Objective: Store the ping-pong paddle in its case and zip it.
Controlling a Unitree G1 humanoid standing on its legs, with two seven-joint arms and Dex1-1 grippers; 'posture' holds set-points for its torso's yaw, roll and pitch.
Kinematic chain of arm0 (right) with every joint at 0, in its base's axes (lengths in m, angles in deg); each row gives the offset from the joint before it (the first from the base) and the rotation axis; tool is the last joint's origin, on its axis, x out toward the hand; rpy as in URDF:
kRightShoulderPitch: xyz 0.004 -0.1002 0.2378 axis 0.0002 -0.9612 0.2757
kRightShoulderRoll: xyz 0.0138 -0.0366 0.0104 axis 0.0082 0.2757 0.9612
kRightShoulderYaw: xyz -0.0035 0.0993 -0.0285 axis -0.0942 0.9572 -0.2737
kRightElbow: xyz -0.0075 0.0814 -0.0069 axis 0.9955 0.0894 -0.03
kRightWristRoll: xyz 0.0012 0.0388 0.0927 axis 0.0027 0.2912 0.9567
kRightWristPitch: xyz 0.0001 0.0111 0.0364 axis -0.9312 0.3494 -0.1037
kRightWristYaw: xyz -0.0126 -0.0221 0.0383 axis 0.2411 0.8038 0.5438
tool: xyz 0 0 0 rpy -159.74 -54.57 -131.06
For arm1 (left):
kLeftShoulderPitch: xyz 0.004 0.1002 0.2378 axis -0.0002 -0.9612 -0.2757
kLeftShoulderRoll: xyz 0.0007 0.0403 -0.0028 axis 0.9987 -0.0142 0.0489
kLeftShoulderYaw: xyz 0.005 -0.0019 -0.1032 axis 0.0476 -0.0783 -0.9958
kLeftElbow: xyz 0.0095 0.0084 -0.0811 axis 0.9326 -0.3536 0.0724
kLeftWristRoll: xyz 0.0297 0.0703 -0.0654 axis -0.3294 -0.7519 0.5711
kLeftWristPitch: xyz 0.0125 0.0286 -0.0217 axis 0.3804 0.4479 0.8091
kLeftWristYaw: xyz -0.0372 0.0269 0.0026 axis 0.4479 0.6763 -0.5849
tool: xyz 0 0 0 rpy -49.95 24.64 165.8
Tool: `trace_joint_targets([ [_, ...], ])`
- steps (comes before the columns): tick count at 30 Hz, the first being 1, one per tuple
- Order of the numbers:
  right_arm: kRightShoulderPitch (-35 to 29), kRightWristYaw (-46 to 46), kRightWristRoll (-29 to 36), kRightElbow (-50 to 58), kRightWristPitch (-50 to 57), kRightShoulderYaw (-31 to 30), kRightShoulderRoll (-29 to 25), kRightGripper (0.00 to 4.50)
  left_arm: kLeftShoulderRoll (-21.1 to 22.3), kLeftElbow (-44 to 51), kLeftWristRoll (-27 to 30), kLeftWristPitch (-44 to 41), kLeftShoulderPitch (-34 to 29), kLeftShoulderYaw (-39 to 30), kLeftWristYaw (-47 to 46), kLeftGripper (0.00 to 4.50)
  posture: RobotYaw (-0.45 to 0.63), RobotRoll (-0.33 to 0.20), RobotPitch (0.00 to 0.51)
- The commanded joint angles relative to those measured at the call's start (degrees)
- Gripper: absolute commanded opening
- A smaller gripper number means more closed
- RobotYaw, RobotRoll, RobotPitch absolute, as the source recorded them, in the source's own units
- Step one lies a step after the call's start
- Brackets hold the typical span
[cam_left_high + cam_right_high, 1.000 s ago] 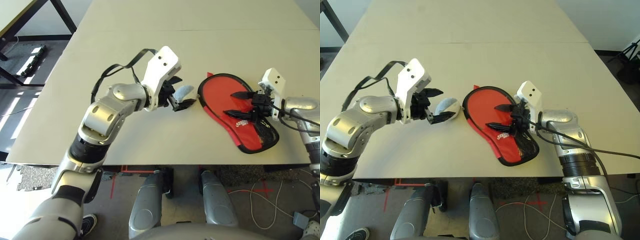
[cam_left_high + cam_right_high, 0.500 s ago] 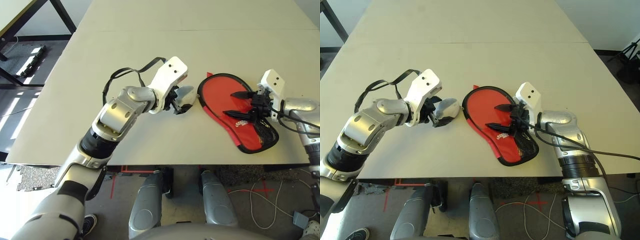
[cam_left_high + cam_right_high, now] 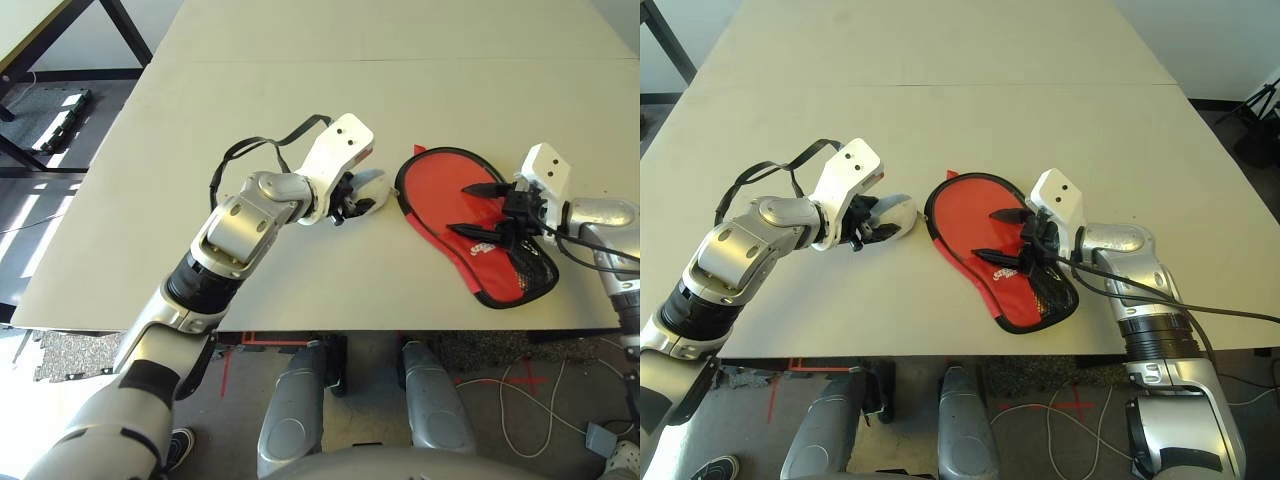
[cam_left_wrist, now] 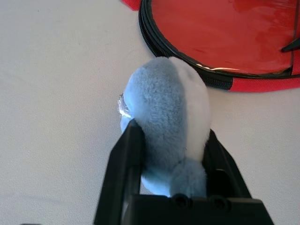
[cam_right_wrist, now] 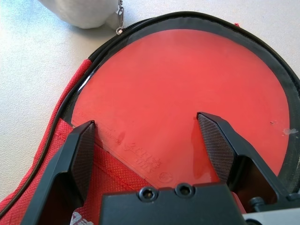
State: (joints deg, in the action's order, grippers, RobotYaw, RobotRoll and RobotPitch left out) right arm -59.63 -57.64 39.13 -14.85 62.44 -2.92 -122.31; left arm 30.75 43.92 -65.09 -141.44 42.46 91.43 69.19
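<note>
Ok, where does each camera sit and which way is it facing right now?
Left eye and right eye: on the head, looking forward and down at the table over both silver forearms.
Left wrist: on the left arm, looking along the left claw, which is closed on the white plush ball, toward the case rim.
Right wrist: on the right arm, looking along the open right claw at the paddle lying in the case.
Shared: both wrist views catch the ball beside the case's zipper edge.
</note>
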Motion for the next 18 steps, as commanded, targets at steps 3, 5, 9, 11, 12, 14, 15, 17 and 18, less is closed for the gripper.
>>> trace_joint_targets([
  [3, -2.76, 0.75, -3.65, -1.93, 1.33, -2.72, -0.91, 4.50, -0.29, -2.37, -1.58, 1.57, 1.15, 1.13, 0.34, 0.38, -0.06, 0.000, 0.268],
  [5, -2.78, 0.85, -3.67, -1.93, 1.39, -2.78, -0.94, 4.50, -0.63, -4.25, -2.51, 3.40, 1.91, 0.71, -0.04, 0.20, -0.07, 0.000, 0.268],
  [9, -2.92, 1.07, -3.58, -1.73, 1.71, -2.81, -1.05, 4.50, -0.78, -9.03, -4.14, 8.04, 3.62, 0.09, 0.09, 0.20, -0.07, 0.000, 0.269],
  [11, -3.22, 1.15, -3.53, -1.48, 1.86, -2.79, -1.20, 4.50, -0.78, -12.34, -5.30, 11.28, 4.81, 0.10, 0.17, 0.20, -0.07, 0.000, 0.270],
  [12, -3.40, 1.18, -3.52, -1.34, 1.90, -2.78, -1.28, 4.50, -0.99, -14.17, -5.82, 13.00, 5.52, -0.03, 0.15, 0.19, -0.07, 0.000, 0.270],
  [14, -3.66, 1.28, -3.51, -1.11, 2.08, -2.82, -1.41, 4.50, -1.74, -18.54, -6.79, 16.67, 7.44, -0.30, 0.03, 0.19, -0.07, 0.000, 0.270],
  [15, -3.75, 1.33, -3.50, -0.99, 2.18, -2.85, -1.44, 4.50, -2.24, -20.89, -7.25, 18.54, 8.51, -0.46, -0.02, 0.19, -0.07, 0.000, 0.270],
  [17, -3.90, 1.43, -3.48, -0.73, 2.43, -2.93, -1.47, 4.50, -3.65, -26.23, -8.25, 22.70, 10.89, -0.84, -0.21, 0.18, -0.07, 0.000, 0.270],
  [18, -3.96, 1.45, -3.48, -0.60, 2.54, -2.98, -1.49, 4.50, -4.43, -28.96, -8.71, 24.75, 12.13, -0.97, -0.25, 0.18, -0.08, 0.000, 0.271],
])
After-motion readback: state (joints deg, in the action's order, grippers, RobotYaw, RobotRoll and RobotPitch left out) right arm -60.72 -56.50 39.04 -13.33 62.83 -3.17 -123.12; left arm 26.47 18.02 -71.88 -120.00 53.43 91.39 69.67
